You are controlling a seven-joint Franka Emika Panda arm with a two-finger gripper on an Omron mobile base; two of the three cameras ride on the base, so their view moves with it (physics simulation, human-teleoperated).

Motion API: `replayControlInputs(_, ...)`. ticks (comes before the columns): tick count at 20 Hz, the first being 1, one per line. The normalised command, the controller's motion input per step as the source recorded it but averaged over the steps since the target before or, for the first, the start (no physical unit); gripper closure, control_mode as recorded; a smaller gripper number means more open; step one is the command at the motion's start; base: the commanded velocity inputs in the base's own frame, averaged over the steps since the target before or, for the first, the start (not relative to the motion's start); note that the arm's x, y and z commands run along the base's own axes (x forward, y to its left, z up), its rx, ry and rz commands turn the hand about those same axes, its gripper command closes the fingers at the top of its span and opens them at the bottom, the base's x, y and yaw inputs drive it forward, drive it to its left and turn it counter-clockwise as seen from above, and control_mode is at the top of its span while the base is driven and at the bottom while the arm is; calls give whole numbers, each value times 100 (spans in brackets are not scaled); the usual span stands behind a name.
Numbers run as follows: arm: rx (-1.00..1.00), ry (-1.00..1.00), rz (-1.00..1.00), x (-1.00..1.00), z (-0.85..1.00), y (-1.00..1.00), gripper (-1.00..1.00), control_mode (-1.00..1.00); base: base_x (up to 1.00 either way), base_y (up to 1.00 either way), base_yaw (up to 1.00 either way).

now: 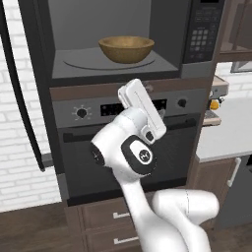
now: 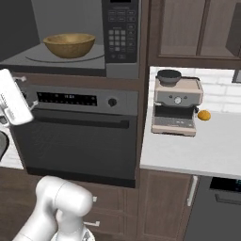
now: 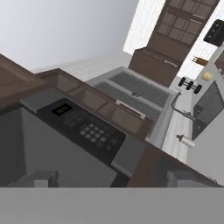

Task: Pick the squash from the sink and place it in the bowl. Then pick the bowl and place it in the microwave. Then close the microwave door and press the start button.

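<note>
The microwave [image 1: 118, 74] stands open above the oven, its door [image 1: 22, 98] swung out to the left. The wooden bowl [image 1: 126, 48] [image 2: 68, 45] sits on the turntable inside. The squash is hidden; the bowl's rim blocks any view into it. My gripper [image 1: 132, 87] [image 2: 5, 74] hangs in front of the oven, below the microwave's sill, pointing to the right and apart from the bowl. In the hand view the gripper [image 3: 113, 179] is open with nothing between its tips, below the keypad [image 3: 94, 131]. The sink [image 3: 205, 109] lies far off at the right.
The oven [image 1: 123, 147] with knobs fills the space under the microwave. To the right, a coffee machine [image 2: 176, 103] and a small orange round thing [image 2: 204, 115] sit on a pale counter [image 2: 202, 150]. Drawers [image 1: 113, 221] lie below the oven.
</note>
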Motion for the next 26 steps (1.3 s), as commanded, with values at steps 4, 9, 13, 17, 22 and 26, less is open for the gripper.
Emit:
replayControlInputs(4,-19,-9,-21,-29,-26,2,-100,-100,0,0,0)
replayControlInputs(9,-13,-8,-10,-35,-21,33,-100,-100,0,0,0)
replayControlInputs(13,-7,0,-5,-29,-22,57,-100,-100,0,0,0)
replayControlInputs(17,-3,0,-7,-30,-26,59,-100,-100,0,0,0)
replayControlInputs(22,0,0,-7,-29,-11,71,-100,-100,0,0,0)
replayControlInputs(26,0,0,-7,-15,-5,89,-100,-100,0,0,0)
